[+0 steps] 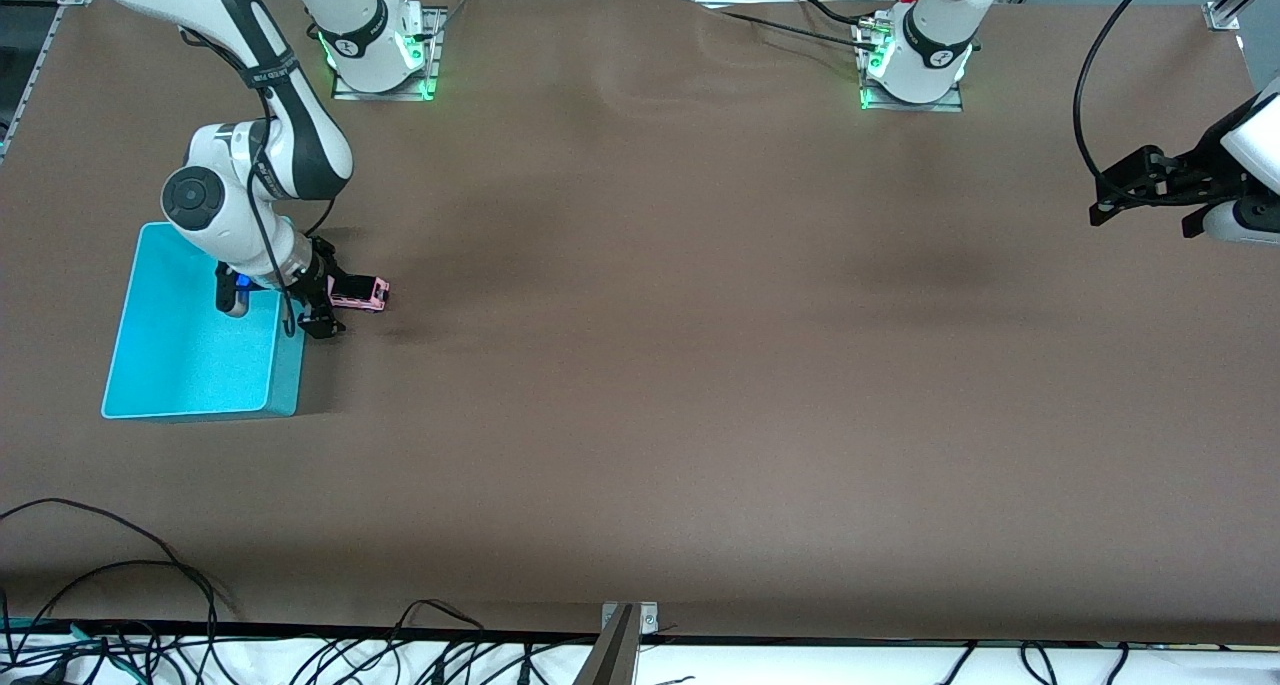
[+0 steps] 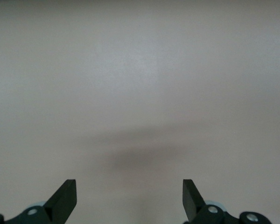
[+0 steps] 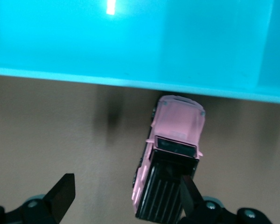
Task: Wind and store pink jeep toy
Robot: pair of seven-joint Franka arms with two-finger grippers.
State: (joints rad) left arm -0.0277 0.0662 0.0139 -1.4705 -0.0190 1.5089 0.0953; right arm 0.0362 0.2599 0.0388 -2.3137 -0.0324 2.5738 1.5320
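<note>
- The pink jeep toy [image 1: 362, 292] sits on the brown table [image 1: 700, 365], just beside the long wall of the cyan bin [image 1: 190, 365], on the side of the bin toward the left arm's end of the table.
- In the right wrist view the jeep [image 3: 170, 163] shows its pink hood pointing at the bin wall [image 3: 130, 42] and its black ribbed roof toward the camera.
- The right gripper [image 1: 327, 300] is low at the jeep, by the bin's edge. Its fingers are spread apart, not clamped on anything; in the right wrist view one fingertip [image 3: 189, 193] overlaps the black roof, while the other [image 3: 63, 193] stands well clear over bare table. Whether that fingertip touches the jeep cannot be told.
- The bin holds nothing visible.
- The left arm waits near its own end of the table; the left gripper [image 1: 1135, 190] is over bare table, fingers [image 2: 65, 198] released and wide apart, holding nothing.
</note>
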